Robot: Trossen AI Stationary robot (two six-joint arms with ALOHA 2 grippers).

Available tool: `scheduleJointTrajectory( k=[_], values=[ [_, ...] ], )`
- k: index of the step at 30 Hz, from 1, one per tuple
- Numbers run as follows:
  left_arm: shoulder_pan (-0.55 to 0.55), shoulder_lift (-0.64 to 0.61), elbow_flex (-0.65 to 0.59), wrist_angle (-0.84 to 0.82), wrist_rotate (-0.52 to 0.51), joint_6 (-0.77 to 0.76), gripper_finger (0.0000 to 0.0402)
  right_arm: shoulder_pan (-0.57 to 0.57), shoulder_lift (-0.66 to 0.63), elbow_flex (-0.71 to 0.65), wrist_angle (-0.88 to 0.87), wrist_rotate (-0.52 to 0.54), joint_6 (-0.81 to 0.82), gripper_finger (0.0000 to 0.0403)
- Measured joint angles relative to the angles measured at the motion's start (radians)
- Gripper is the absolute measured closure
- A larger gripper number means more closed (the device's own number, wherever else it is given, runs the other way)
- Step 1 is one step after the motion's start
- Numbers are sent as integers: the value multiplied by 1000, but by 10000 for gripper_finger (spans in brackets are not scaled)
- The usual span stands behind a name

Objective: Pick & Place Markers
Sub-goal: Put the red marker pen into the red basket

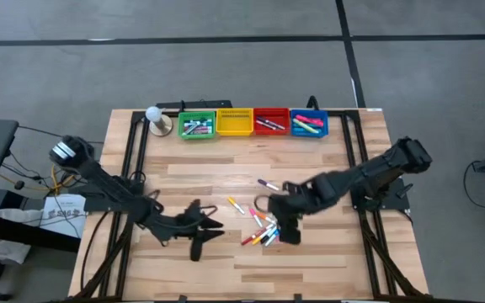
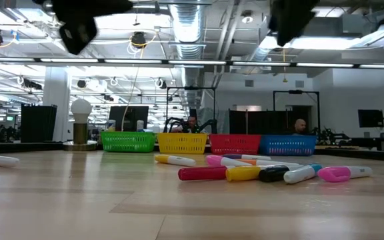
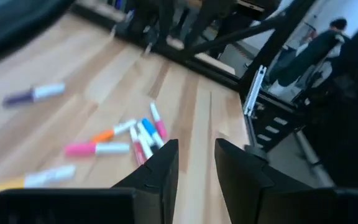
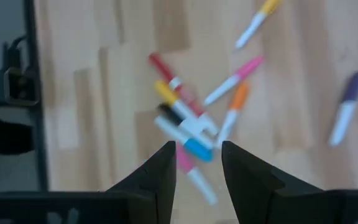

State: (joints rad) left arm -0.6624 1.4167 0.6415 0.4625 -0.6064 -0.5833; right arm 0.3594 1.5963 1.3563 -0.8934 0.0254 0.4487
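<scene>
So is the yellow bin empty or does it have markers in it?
Empty, as far as the high view shows: the yellow bin shows only its bare yellow floor, while the green bin beside it holds markers.

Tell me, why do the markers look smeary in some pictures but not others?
Right wrist view: the markers are smeared by blur. Left wrist view: they are soft too. Low view: the nearest ones look sharp, with ceiling lights glaring above. High view: evenly lit, faint shadows.

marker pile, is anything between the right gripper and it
Nothing visible. The right gripper hangs part open well above the marker pile, with only bare table around the pens. The left gripper waits open beside the pile.
</scene>
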Motion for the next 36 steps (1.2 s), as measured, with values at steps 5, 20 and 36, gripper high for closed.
scheduleJointTrajectory(
  k=[5, 20, 36],
  values=[
    [46, 196, 9, 225, 27, 219, 298, 111, 0, 0, -48, 1, 112, 285],
    [76, 513, 207, 236, -17, 362, 298, 213, 0, 0, -128, 80, 286, 285],
    [54, 680, 253, 233, 42, 343, 298, 215, 0, 0, -124, 102, 306, 285]
  ],
)
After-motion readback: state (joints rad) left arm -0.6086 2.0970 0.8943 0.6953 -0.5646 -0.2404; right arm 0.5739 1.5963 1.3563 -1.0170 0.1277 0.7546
